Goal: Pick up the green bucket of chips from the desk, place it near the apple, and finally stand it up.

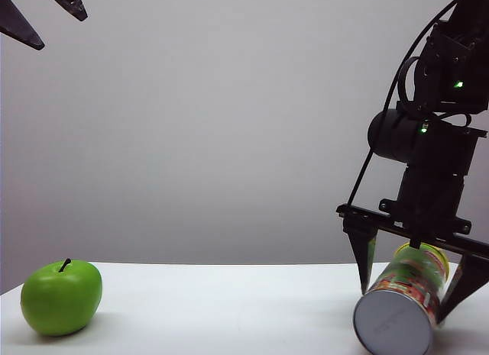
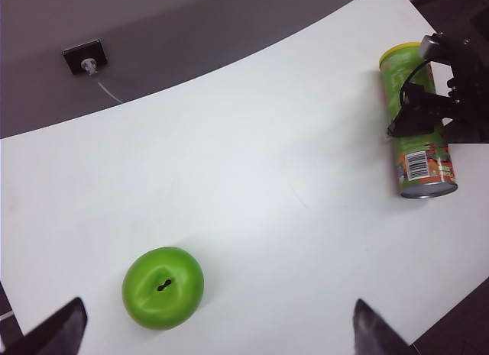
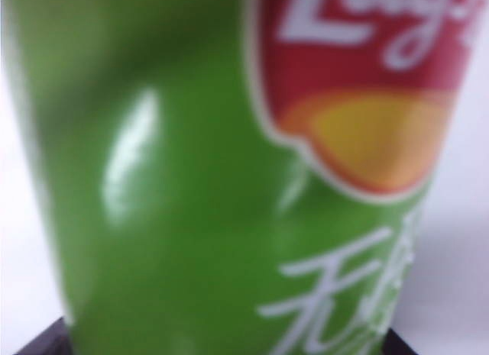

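Note:
The green bucket of chips (image 1: 403, 298) lies on its side at the right of the white desk (image 1: 229, 309), grey base toward the exterior camera and yellow lid away. My right gripper (image 1: 412, 290) hangs over it, open, one finger down each side of the can, and I see no squeeze. Up close the can (image 3: 229, 179) fills the right wrist view, with only the right gripper's (image 3: 221, 343) dark tips at its sides. The apple (image 1: 61, 296) sits at the desk's left. My left gripper (image 1: 50, 15) hovers open high above the apple (image 2: 163, 286), empty, well away from the can (image 2: 416, 122).
A wall socket with a white cable (image 2: 84, 59) sits beyond the desk's far edge. The desk's rounded corner (image 2: 397, 0) is close behind the can's lid. Bare desk surface (image 2: 252, 172) lies between apple and can.

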